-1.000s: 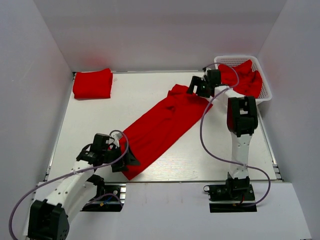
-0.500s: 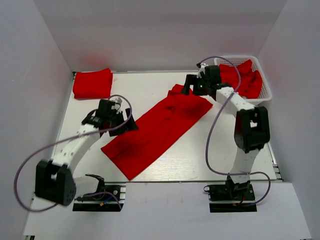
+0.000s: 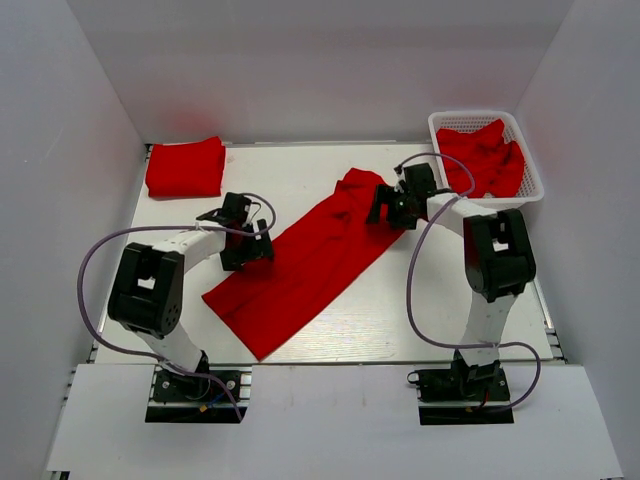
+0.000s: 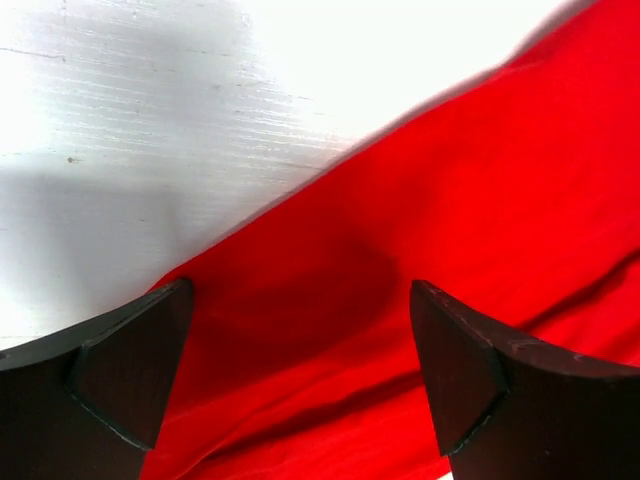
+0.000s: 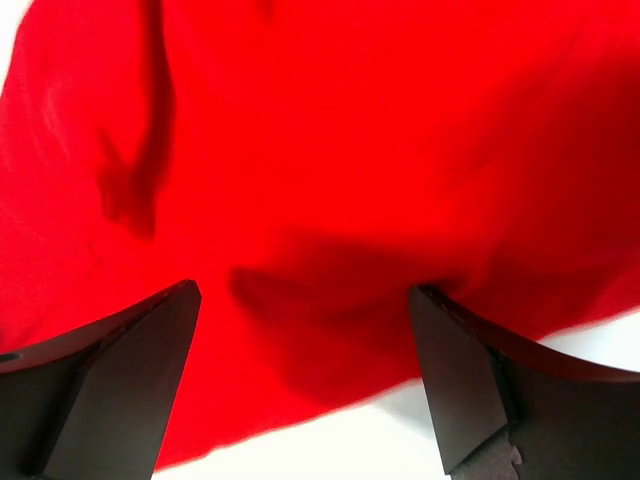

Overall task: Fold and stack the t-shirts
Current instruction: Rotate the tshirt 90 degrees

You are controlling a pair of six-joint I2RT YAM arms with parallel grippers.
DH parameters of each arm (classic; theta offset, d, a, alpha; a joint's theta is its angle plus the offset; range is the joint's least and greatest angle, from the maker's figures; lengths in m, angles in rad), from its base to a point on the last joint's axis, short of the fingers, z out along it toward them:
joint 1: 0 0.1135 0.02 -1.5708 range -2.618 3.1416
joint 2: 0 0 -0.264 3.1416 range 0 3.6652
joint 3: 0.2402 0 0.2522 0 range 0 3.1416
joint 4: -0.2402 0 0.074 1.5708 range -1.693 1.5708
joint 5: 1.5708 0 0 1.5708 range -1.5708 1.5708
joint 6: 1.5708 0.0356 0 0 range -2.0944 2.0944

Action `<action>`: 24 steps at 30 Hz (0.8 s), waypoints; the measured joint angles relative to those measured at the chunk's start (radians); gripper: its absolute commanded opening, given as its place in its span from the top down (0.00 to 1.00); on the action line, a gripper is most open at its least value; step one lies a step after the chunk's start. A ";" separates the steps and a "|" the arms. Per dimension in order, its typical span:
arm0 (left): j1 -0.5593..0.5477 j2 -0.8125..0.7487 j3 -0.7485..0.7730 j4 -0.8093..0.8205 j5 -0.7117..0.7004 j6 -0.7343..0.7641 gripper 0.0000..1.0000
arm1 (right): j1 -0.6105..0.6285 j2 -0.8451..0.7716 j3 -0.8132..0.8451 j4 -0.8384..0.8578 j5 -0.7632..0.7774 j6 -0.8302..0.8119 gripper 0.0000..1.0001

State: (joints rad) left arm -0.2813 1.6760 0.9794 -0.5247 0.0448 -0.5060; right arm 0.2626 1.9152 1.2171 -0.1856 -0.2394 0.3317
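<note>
**Both hands open over the long shirt, nothing gripped yet**

From where I stand, the long red t-shirt [image 3: 310, 262] lies flat on the bench [image 3: 430, 310] as a narrow strip. It runs diagonally from the near left up towards the far right. A folded t-shirt [image 3: 186, 167] sits alone in the far left corner, well apart from it. More red t-shirts [image 3: 490, 155] are heaped in the white basket [image 3: 536, 190] at the far right.

The left hand [image 3: 255, 245] is down at the strip's left long edge, about midway along. Its fingers [image 4: 120, 370] are spread wide, and its wrist view shows the cloth's edge running between them with bare bench beyond. The right hand [image 3: 384, 210] hangs over the far end of the strip, near the right-hand edge, its fingers just as far apart. Neither hand holds anything.

The cloth looks thin, light and limp, so I'd expect it to sag from wherever it is pinched. It may also slide on the smooth bench rather than stay put. The strip seems to be doubled, so a pinch should go right at the edge and catch every layer. A bite in the middle would likely only bunch the top one. Lifting both points evenly should keep it from twisting.
</note>
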 measured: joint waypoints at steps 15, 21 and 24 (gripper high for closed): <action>-0.294 -0.011 -0.109 0.216 0.362 -0.050 0.00 | -0.081 0.410 0.580 -0.009 -0.076 -0.039 0.10; -0.470 0.040 -0.055 0.170 0.560 -0.024 0.00 | -0.085 0.554 0.831 -0.078 -0.101 -0.113 0.10; -0.517 -0.006 -0.054 0.048 0.501 -0.008 0.00 | -0.082 0.549 0.832 -0.117 -0.132 -0.155 0.10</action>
State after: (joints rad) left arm -0.7979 1.6703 0.9253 -0.4767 0.5457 -0.5140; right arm 0.1806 2.4645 2.0491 -0.3027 -0.3714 0.1768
